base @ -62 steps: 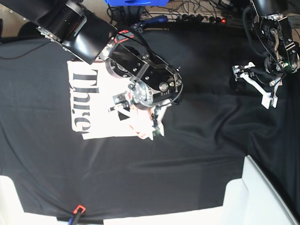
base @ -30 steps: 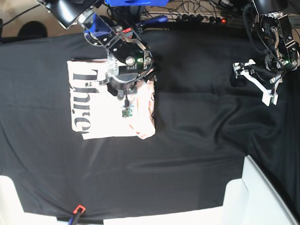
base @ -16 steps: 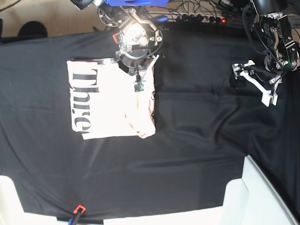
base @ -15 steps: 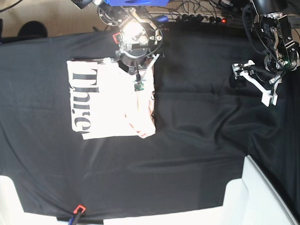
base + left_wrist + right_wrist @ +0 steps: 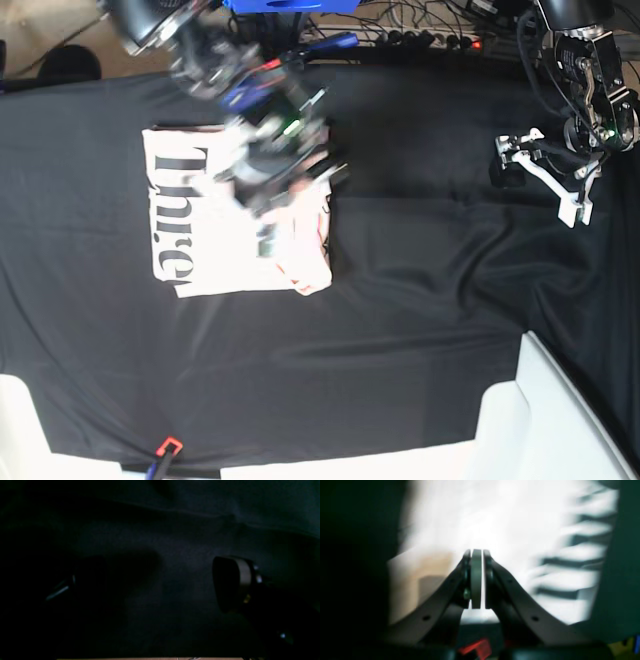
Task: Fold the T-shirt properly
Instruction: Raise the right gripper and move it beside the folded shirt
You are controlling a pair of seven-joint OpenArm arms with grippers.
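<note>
- The right pincer had swung back down over the folded T-shirt, jaws pressed together, empty.
- The left pincer stayed spread wide, holding nothing, above the black-draped surface.

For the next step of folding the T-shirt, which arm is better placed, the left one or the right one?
Probably the right. The right gripper, jaws shut, hangs directly over the T-shirt. The left gripper stands open, apart over bare black table cloth.
</note>
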